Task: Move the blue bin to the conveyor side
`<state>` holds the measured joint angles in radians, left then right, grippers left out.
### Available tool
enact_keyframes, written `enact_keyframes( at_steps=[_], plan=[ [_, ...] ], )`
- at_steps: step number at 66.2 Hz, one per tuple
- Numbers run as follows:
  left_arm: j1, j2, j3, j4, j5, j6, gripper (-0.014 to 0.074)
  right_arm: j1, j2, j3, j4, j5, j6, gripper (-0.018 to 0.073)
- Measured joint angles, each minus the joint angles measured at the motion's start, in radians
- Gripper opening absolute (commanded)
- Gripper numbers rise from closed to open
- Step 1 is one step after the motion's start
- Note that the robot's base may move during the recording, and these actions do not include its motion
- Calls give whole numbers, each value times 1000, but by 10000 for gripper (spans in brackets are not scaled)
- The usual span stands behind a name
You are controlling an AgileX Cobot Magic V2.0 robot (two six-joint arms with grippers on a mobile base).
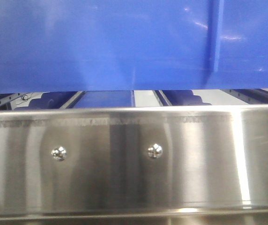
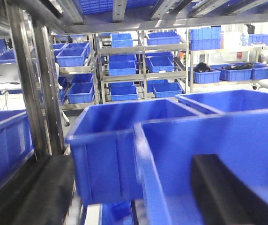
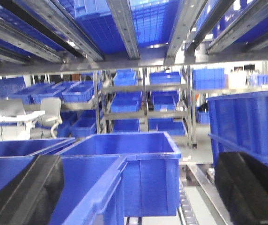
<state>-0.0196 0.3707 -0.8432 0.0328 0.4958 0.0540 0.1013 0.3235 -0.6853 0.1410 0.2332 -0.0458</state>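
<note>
The left pincer is spread wide, one dark finger outside at 8 o'clock and one inside at 4 o'clock of the blue bin, its rim between them but unclamped. The right pincer is likewise agape, with what seems that bin's other wall rising between its fingers from 7 o'clock. The bin sits on the stainless-steel roller rack among neighbouring bins and no conveyor shows, so I judge the job barely begun: clamping, lifting and carrying all remain
</note>
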Motion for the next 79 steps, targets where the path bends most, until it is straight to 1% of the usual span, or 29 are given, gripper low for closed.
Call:
enact_keyframes(
  at_steps=[7, 10, 15, 24, 29, 35, 43, 49, 57, 61, 66, 72, 76, 79],
  plan=[
    [-33, 54, -42, 0, -10, 0, 455, 19, 70, -41, 2, 22, 0, 558],
    [-46, 78, -65, -14, -4, 0, 455, 34, 95, -69, 2, 47, 0, 558],
    [-58, 127, -120, -43, 50, 0, 455, 58, 136, -121, 2, 106, 0, 558],
    [-60, 235, -234, -66, 188, -5, 455, 106, 245, -265, 2, 272, 0, 558],
    [-60, 297, -313, -66, 257, -40, 455, 133, 309, -358, 2, 369, 0, 558],
    [-60, 397, -424, -52, 387, -82, 455, 158, 403, -471, 4, 476, 0, 558],
    [-60, 523, -558, -33, 566, -98, 455, 167, 504, -608, 7, 625, 0, 558],
    [-60, 618, -640, -23, 651, -100, 455, 169, 586, -708, 7, 752, 0, 558],
    [-60, 707, -704, -21, 690, -100, 455, 169, 701, -831, 7, 914, 0, 558],
    [-60, 744, -727, -17, 695, -102, 455, 169, 756, -880, 7, 959, 6, 558],
    [-49, 787, -752, -15, 701, -102, 455, 169, 808, -921, 7, 982, 28, 558],
    [-19, 842, -774, -17, 717, -90, 455, 169, 862, -950, 8, 990, 37, 558],
    [0, 872, -783, -33, 725, -67, 455, 169, 887, -957, 6, 993, 46, 558],
    [18, 896, -785, -63, 729, -42, 455, 169, 905, -959, -5, 993, 59, 558]
  ],
)
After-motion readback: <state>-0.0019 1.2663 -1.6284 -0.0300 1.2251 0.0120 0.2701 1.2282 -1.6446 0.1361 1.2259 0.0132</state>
